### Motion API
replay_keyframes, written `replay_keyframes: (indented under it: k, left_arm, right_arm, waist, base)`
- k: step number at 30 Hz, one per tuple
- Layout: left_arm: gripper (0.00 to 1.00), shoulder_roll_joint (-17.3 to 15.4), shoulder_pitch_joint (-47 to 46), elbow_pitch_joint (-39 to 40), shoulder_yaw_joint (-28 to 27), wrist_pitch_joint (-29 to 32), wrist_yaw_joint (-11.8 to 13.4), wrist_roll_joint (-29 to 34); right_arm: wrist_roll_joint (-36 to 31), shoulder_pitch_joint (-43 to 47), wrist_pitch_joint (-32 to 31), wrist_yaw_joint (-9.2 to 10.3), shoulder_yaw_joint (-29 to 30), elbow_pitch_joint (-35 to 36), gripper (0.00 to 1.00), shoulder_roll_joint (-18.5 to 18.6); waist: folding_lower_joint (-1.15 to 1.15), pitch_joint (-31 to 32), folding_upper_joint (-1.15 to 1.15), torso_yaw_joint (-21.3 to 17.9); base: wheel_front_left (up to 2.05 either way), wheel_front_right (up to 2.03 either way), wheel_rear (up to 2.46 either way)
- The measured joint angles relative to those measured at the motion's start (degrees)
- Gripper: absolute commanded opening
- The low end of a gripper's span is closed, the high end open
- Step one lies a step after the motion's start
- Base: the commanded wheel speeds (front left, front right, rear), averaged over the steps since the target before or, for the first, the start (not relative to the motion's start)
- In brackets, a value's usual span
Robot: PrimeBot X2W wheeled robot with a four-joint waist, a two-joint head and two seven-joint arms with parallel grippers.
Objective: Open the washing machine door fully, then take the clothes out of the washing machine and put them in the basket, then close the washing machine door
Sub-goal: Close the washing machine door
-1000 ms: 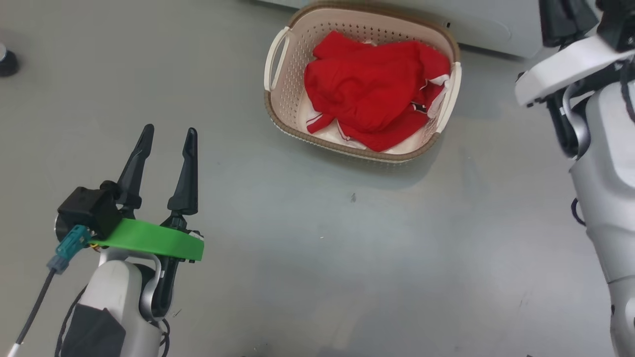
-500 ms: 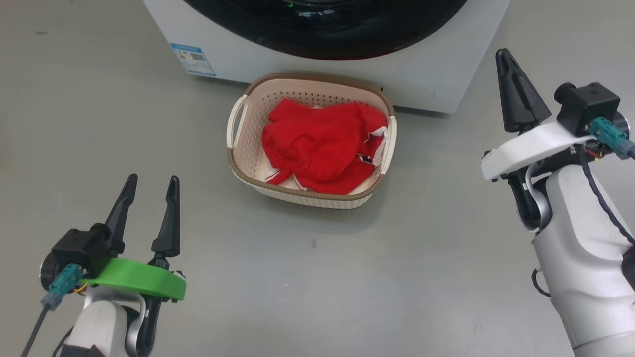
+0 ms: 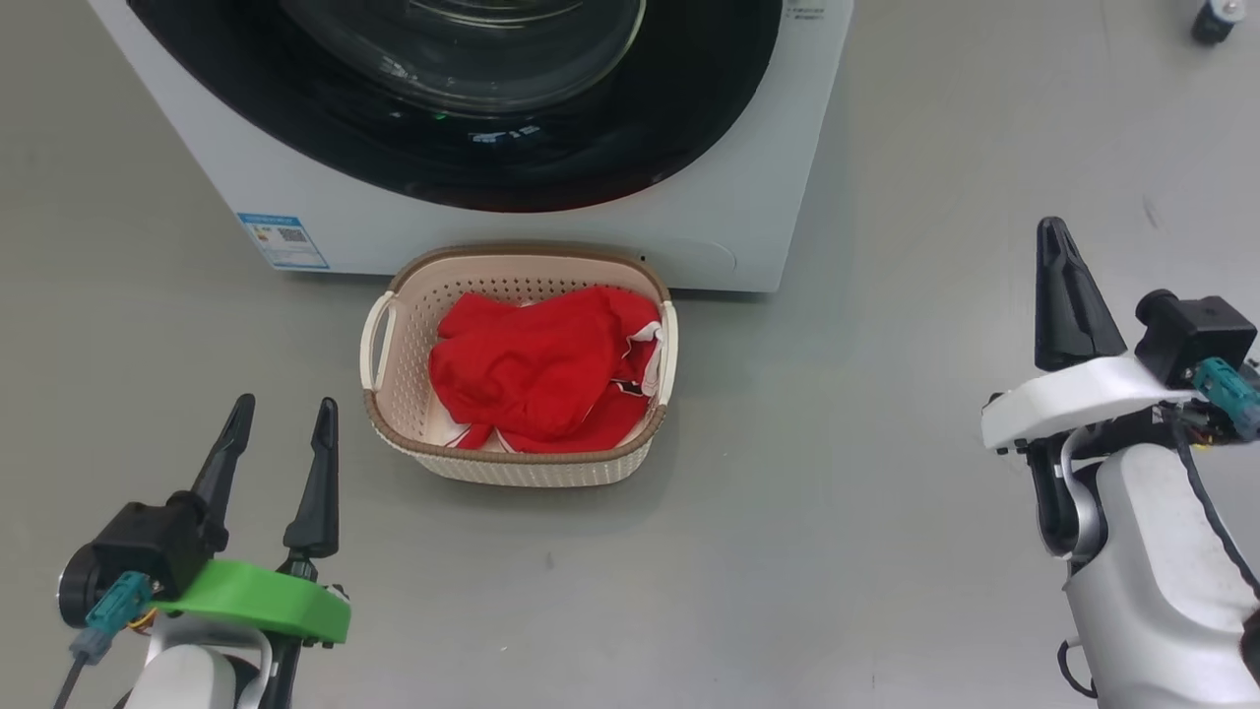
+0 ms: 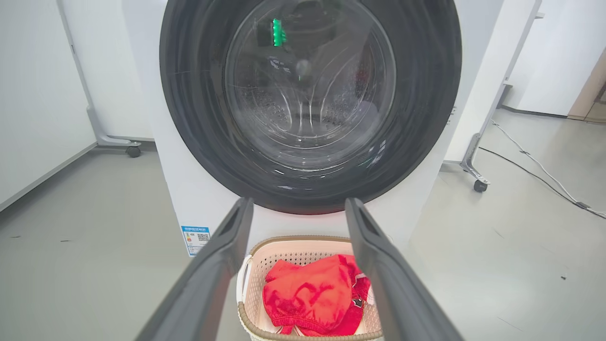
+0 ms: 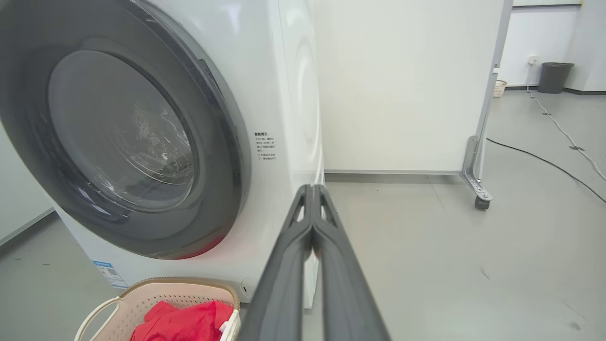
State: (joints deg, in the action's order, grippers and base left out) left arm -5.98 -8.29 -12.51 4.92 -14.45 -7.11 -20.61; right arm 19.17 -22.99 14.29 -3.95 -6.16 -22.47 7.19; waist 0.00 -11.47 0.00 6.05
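1. A white front-loading washing machine [image 3: 748, 217] filled the top of the head view, standing on a grey floor [image 3: 837, 492].
2. The washing machine door [image 3: 453, 98], round with a wide glossy black rim and a bulging clear glass centre, sat shut against the machine's front. Through the glass, in the left wrist view, the perforated steel drum [image 4: 265, 106] was visible.
3. A small blue sticker [image 3: 283, 240] was at the lower left of the machine's front.
4. The basket [image 3: 522, 470], cream plastic with perforated sides, a brown woven-look rim and side handles, stood on the floor in the centre of the head view. It was directly below the door and just in front of the machine.
5. The clothes [image 3: 532, 379], bright red with white trim, lay heaped inside the basket, with a little white cloth showing beneath them.
6. The left gripper [image 3: 283, 406] was at the lower left of the head view, left of the basket and apart from it. Its two dark fingers were spread wide, released and empty. A green band [image 3: 256, 603] sat just behind them.
7. The right gripper [image 3: 1055, 236] was at the right edge of the head view, well apart from the basket. Its fingers were clenched tip to tip, with nothing between them.
8. In the right wrist view, a white partition panel [image 5: 407, 85] on a castor [image 5: 482, 202] stood to the right of the machine. A dark cable [image 5: 544, 161] ran across the floor, and a dark bin [image 5: 555, 77] stood at the upper right.
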Motion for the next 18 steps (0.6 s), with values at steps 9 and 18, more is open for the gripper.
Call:
replay_keyframes:
  k: [9,18]
  left_arm:
    - [1.0,0.1,2.2,0.7,0.1,0.0,0.0,0.6]
    - [1.0,0.2,3.1,1.9,-0.5,0.0,0.0,1.0]
  right_arm:
    - [-0.1,5.9,0.0,-0.01,0.5,3.5,0.0,-1.2]
    - [-1.1,10.6,0.0,-0.03,0.6,6.5,0.0,-2.0]
  waist:
    - [0.0,2.9,0.0,-3.0]
    - [0.0,3.7,0.0,-4.7]
  base:
    - [0.0,0.0,0.0]
    - [0.0,0.0,0.0]
